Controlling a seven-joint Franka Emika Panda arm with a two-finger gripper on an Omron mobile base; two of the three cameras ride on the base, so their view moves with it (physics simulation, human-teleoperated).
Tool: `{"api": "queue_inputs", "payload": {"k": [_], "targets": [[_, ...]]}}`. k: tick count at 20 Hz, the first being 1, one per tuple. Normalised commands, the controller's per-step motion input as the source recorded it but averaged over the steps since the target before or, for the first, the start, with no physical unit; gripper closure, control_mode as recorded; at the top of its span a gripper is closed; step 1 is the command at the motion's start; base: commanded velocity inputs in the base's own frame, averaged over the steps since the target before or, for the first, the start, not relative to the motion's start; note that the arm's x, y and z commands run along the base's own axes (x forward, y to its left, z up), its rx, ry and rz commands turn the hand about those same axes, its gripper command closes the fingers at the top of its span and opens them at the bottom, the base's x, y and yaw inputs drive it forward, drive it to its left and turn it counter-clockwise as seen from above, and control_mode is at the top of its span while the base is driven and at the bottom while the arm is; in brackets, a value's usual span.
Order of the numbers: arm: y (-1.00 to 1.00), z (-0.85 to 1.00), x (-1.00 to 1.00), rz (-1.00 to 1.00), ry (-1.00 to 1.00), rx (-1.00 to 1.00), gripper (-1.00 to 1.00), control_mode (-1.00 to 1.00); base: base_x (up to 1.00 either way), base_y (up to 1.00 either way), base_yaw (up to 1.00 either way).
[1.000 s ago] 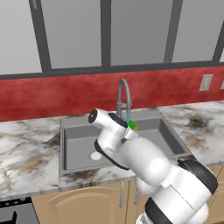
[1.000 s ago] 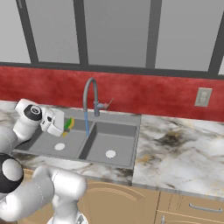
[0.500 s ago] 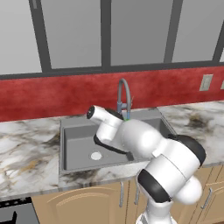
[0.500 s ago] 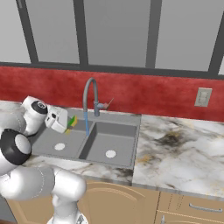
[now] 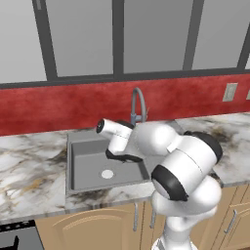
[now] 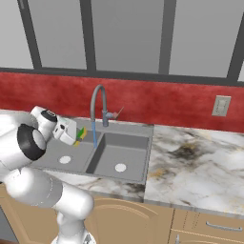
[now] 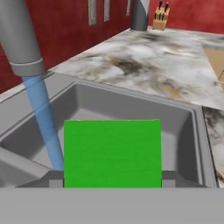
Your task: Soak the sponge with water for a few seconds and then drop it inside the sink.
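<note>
Gripper (image 6: 79, 135) is clamped on the sponge (image 6: 81, 134), held up over the left basin of the sink (image 6: 138, 127), just left of the water (image 6: 94, 135). From the right base view the sponge shows a green face with a yellow layer under it, sitting between the white hand and the stream; can't tell whether it touches the water. In the hand view the sponge (image 7: 112, 153) is a flat green block pinched from both sides by the dark fingertips (image 7: 55, 179), with the water (image 7: 44, 124) running down just past its left edge from the faucet (image 7: 21, 37). Faucet (image 6: 98, 103) arches over the divider. Right of the sink is marble counter (image 6: 200, 164); an outlet (image 6: 221, 106) sits on the red backsplash (image 6: 157, 102). Left base view: the arm covers the sponge and gripper.
</note>
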Motion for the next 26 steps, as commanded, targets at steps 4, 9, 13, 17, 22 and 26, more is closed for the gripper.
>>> {"api": "queue_inputs", "payload": {"k": [4, 9, 13, 17, 22, 26], "targets": [[-0.07, -0.26, 0.18, 0.0, 0.0, 0.0, 1.0, -1.0, 0.0, 0.0, 0.0], [-0.06, -0.17, 0.23, 0.0, 0.0, 0.0, 1.0, -1.0, 0.0, 0.0, 0.0], [-0.05, -0.11, 0.22, 0.0, 0.0, 0.0, 1.0, -1.0, 0.0, 0.0, 0.0], [-0.03, -0.13, 0.21, 0.0, 0.0, 0.0, 1.0, -1.0, 0.0, 0.0, 0.0], [-0.02, -0.15, 0.28, 0.0, 0.0, 0.0, 1.0, -1.0, 0.0, 0.0, 0.0], [0.0, -0.19, 0.45, -0.01, 0.01, 0.0, 1.0, -1.0, 0.0, 0.0, 0.0]]}}
